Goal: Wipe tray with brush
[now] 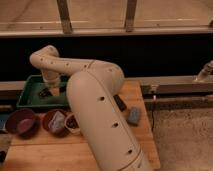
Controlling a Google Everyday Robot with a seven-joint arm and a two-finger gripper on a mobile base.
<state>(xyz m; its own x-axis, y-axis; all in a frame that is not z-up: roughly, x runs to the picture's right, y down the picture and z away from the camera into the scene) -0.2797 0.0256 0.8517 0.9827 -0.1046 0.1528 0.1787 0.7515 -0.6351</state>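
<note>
Your gripper [52, 89] hangs over the tray [30, 80], at the left of the frame just above mid-height. The arm [95, 100] reaches it from the right, over the table [45, 150]. You cannot tell from here whether the gripper is clamped on anything, because the arm's last link hides it.

The brush [44, 93] is likely the small orange thing at the gripper's tip. It is too small for you to read its long axis.

The tray runs long from left to right, and most of its visible floor lies left of the brush, so a stroke would likely follow that line. The tray is green and shallow with a sloping rim, and its right end is hidden behind the arm. Two bowls [21, 122] sit just below it.
</note>
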